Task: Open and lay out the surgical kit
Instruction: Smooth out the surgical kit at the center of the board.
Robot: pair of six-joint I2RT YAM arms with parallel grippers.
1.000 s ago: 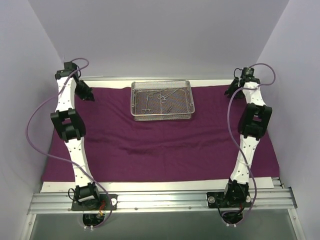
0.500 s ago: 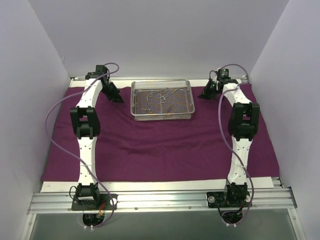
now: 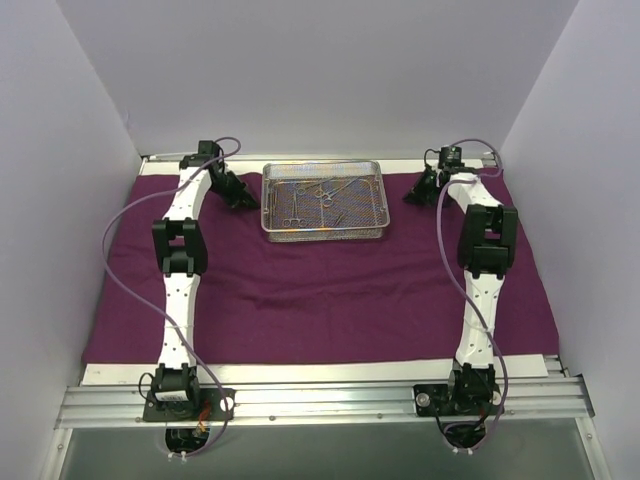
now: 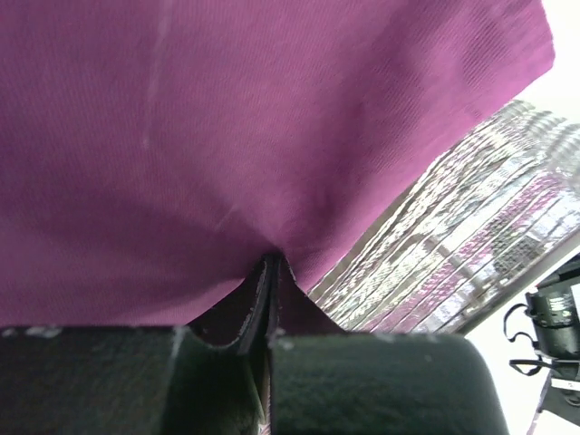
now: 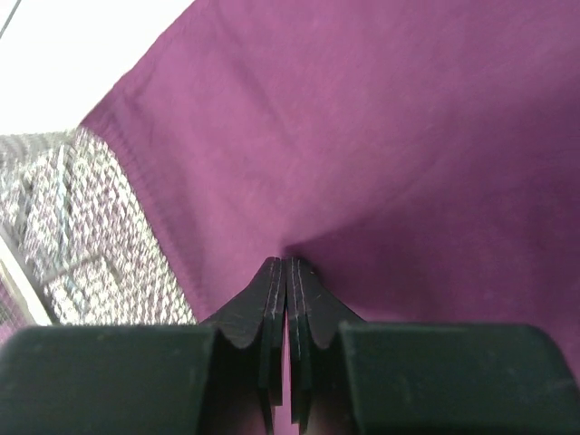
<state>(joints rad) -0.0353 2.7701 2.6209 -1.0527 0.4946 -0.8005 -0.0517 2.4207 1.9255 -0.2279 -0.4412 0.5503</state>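
Observation:
The dark purple cloth wrap (image 3: 320, 290) lies spread over the table. On its back middle stands the silver wire-mesh tray (image 3: 370, 232), with several thin ring-handled forceps (image 3: 322, 190) lying in it. My left gripper (image 3: 248, 200) is down on the cloth just left of the tray, and in the left wrist view the gripper (image 4: 272, 261) is shut on a puckered pinch of cloth (image 4: 181, 136). Just right of the tray, my right gripper (image 3: 411, 192) is also down. Its jaws (image 5: 287, 265) are shut on a fold of cloth (image 5: 408, 136).
White table edge (image 3: 320, 372) shows in front of the cloth, with the metal base rail (image 3: 320, 402) below it. Light grey walls close in on the left, right and back. Tray mesh fills the right of the left wrist view (image 4: 471, 227) and the left of the right wrist view (image 5: 72, 236).
Both arms have swung inward from the cloth's back corners to either side of the tray. The right gripper has closed; both now pinch the cloth.

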